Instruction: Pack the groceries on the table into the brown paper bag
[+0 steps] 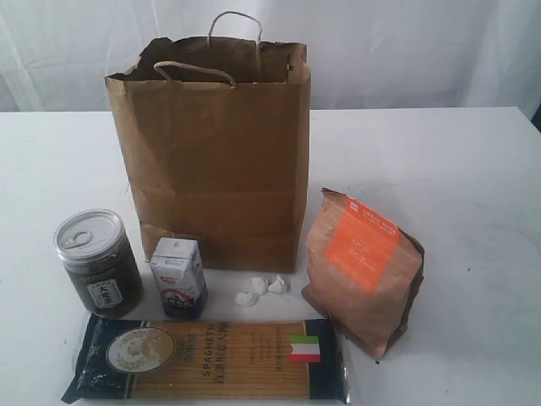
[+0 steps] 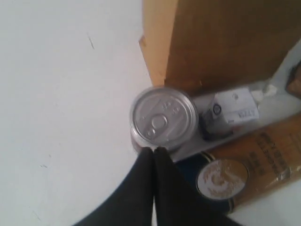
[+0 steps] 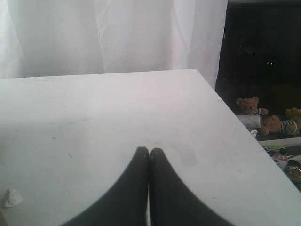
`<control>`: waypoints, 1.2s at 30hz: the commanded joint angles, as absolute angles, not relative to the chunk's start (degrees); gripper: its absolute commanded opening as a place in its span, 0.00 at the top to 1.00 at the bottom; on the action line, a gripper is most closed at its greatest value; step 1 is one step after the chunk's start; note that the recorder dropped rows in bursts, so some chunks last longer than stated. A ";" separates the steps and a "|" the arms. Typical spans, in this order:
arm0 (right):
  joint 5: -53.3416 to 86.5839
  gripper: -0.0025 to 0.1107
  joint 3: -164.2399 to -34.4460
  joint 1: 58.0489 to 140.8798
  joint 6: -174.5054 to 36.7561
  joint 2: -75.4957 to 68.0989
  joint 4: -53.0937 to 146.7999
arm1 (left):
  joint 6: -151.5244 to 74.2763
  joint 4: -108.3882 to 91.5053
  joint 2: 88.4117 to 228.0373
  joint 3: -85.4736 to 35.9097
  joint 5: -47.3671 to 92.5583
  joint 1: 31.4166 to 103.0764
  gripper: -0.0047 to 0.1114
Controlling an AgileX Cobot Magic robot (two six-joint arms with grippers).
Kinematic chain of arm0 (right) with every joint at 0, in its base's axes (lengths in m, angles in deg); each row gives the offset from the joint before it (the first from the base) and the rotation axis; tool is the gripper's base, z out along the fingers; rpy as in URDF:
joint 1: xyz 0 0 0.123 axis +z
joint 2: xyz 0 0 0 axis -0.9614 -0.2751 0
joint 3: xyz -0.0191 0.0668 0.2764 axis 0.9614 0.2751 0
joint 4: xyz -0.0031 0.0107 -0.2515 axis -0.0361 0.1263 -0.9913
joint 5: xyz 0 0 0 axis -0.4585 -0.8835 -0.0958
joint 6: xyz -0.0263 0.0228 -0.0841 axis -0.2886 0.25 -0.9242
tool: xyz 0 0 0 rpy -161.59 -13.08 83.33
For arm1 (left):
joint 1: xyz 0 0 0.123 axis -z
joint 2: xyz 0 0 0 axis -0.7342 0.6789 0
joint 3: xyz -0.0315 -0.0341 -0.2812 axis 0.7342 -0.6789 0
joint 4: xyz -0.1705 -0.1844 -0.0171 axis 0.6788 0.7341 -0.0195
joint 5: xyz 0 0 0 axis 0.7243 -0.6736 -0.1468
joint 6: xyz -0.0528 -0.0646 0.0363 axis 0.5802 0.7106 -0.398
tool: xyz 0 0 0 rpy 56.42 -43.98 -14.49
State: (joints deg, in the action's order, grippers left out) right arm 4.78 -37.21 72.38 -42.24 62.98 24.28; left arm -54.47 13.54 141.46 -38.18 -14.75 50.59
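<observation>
At centre of the exterior view, the tall kraft-brown paper bag (image 1: 215, 161) stands on the white worktop (image 1: 473, 169), its crumpled mouth liable to snag items. Left wrist view: the left claw (image 2: 154, 149), pressed together high above the worktop, is well clear of the silver-lidded dark jar (image 2: 163, 118). Right wrist view: the right claw (image 3: 149, 151), pressed together, overhangs bare worktop.

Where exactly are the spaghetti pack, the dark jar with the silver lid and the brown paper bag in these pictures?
spaghetti pack (image 1: 207, 359): exterior view, middle of its front face.
dark jar (image 2: 163, 117): left wrist view, centre of its silver pull-tab lid.
brown paper bag (image 1: 211, 161): exterior view, middle of its front wall.
</observation>
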 commanded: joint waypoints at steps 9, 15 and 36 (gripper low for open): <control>5.01 0.98 -36.98 72.03 -42.23 62.88 24.35 | -79.71 23.65 147.39 -37.48 -18.04 50.99 0.48; 4.90 0.98 -36.98 72.03 -42.23 62.88 24.35 | -80.04 25.19 147.78 -37.48 -17.46 50.99 0.09; 4.90 0.98 -36.98 72.03 -42.45 62.88 24.35 | -114.57 47.42 159.77 -45.61 -4.19 50.99 0.07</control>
State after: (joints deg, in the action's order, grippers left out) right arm 4.78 -37.21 72.38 -42.24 62.98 24.28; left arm -105.62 41.25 158.78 -45.28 -2.94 50.59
